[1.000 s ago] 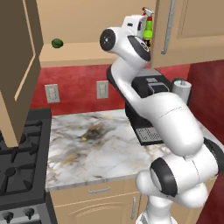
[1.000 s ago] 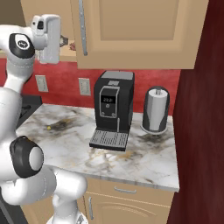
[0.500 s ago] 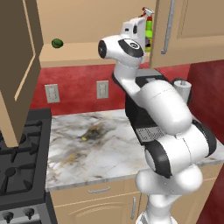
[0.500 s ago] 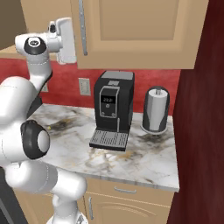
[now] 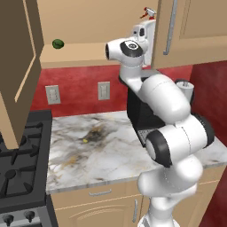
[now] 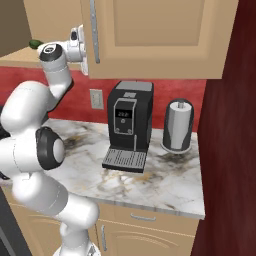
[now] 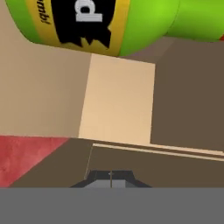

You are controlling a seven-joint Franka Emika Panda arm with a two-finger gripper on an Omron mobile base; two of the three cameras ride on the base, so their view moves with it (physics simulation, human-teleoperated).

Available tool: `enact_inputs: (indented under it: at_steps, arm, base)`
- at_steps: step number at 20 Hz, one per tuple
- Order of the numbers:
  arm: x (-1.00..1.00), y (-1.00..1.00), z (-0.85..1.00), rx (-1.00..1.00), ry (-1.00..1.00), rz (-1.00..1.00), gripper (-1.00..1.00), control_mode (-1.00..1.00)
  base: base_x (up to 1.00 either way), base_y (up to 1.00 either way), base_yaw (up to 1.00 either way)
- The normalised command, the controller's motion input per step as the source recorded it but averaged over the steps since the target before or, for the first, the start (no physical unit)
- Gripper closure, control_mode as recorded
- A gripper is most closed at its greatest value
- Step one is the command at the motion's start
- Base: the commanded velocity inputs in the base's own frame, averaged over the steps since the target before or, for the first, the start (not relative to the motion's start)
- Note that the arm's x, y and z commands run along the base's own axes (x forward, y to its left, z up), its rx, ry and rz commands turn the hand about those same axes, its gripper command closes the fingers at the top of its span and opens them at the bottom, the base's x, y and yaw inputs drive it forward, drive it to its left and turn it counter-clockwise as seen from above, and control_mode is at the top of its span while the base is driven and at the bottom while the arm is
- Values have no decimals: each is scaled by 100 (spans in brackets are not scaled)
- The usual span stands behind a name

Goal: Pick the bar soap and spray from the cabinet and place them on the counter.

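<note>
Open cabinet [image 5: 93,53] shelf mostly bare; green ball [image 5: 57,43] far left; spray [image 7: 109,22] apparently close behind the hand.

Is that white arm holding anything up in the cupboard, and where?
Nothing: the pincer is shut empty, and the spray lies clear of its tips.

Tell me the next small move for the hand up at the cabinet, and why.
Probably keep the hand shut and push the cabinet door further open to the right. In the hand view its tips are shut together with nothing between them, while the spray lies across the top of that view, clear of the tips and not gripped. The hand is already up at the cabinet shelf, so the shut tips could then push the door.
</note>
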Motion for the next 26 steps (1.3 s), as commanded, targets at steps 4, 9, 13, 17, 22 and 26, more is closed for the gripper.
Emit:
enact_inputs:
  at_steps: [4, 9, 13, 17, 22, 26]
  arm:
    - [-22, -35, 1, -2, -4, -32, 100, -100]
    - [-28, -13, 8, -6, -17, -30, 100, -100]
    - [-24, 1, 15, 0, -25, -31, 100, -100]
    - [-12, 0, 5, -2, -22, -34, 100, -100]
    - [-17, -10, 15, -3, -15, -33, 100, -100]
    - [-34, -60, 14, -1, -16, -15, 100, -100]
  base:
    - [0, 0, 0]
    - [0, 0, 0]
    - [0, 0, 0]
    - [0, 0, 0]
    - [0, 0, 0]
    - [0, 0, 0]
